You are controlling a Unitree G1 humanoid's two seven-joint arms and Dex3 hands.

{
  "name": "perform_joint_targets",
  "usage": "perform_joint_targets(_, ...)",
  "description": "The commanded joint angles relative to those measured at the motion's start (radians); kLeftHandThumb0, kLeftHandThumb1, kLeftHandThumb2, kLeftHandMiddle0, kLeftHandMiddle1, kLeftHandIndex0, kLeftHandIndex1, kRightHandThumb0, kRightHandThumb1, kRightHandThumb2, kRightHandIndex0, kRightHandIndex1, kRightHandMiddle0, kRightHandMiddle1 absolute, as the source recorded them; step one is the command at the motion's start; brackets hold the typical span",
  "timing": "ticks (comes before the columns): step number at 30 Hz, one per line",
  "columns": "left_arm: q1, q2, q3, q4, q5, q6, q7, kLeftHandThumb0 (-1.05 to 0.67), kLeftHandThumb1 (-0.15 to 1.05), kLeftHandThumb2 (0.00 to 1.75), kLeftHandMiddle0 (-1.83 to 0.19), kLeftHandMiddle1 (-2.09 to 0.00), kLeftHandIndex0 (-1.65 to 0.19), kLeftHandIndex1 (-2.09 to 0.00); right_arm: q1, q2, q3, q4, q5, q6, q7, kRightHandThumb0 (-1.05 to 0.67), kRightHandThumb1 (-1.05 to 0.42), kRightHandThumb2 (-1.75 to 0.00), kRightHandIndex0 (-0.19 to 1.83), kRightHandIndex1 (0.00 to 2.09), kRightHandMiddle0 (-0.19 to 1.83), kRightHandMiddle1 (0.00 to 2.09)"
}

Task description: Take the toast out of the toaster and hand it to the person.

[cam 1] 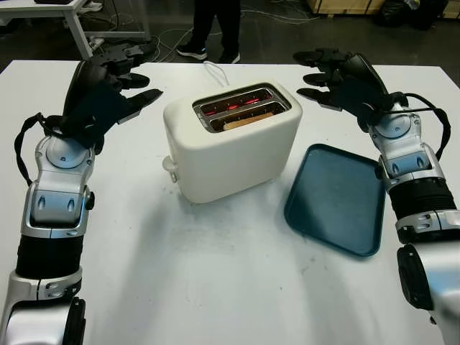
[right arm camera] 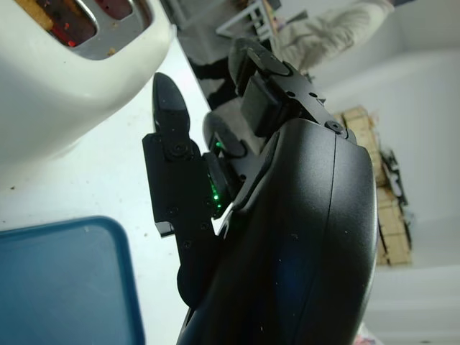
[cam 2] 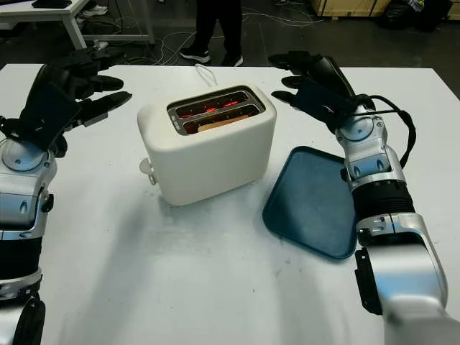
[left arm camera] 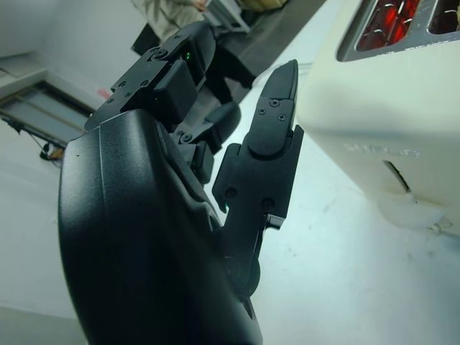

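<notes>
Left eye view shows a cream toaster (cam 1: 233, 140) standing in the middle of a white table (cam 1: 180, 280). Its two slots glow red inside, and the toast (cam 1: 248, 119) sits low in the near slot, with its top edge about level with the slot rim. The left hand (cam 1: 108, 90) is held above the table on the left side of the toaster, near it but not touching; it is open and holds nothing. The right hand (cam 1: 338, 75) is held on the right side of the toaster, also near and apart from it, open and with nothing in it. A dark blue tray (cam 1: 334, 201) lies on the table just beside the toaster, to the left of the right forearm. At the far edge of the table a person (cam 1: 215, 29) stands; legs and shoes are seen.
</notes>
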State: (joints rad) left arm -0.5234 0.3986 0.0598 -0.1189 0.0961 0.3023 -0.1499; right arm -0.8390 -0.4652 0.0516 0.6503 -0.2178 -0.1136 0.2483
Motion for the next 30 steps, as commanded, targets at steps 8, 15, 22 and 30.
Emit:
perform_joint_targets(8,-0.032,0.005,0.01,0.011,-0.007,-0.005,-0.007,-0.26,0.92,0.07,-0.34,-0.83,-0.58,-0.05,0.016,-0.014,0.004,-0.03,-0.016,0.023,-0.009,-0.27,-0.92,-0.14,0.67,0.0,0.57,0.0)
perform_joint_targets(15,-0.032,0.006,0.012,0.018,-0.011,-0.019,-0.012,-0.26,0.92,0.07,-0.34,-0.85,-0.59,-0.06,0.016,-0.018,0.007,-0.034,-0.044,0.026,-0.023,-0.25,-0.92,-0.13,0.68,0.01,0.58,0.01)
perform_joint_targets(22,-0.032,-0.003,0.028,0.0,-0.021,0.011,-0.005,-0.25,0.92,0.07,-0.33,-0.85,-0.58,-0.05,0.012,-0.015,0.001,-0.025,-0.037,0.019,-0.029,-0.25,-0.92,-0.12,0.68,0.01,0.59,0.0)
perform_joint_targets(30,-0.029,-0.004,0.036,0.0,-0.021,0.009,-0.007,-0.25,0.92,0.07,-0.32,-0.87,-0.58,-0.06,0.008,-0.003,-0.01,-0.025,-0.018,0.02,-0.032,-0.21,-0.92,-0.11,0.69,0.01,0.6,0.01)
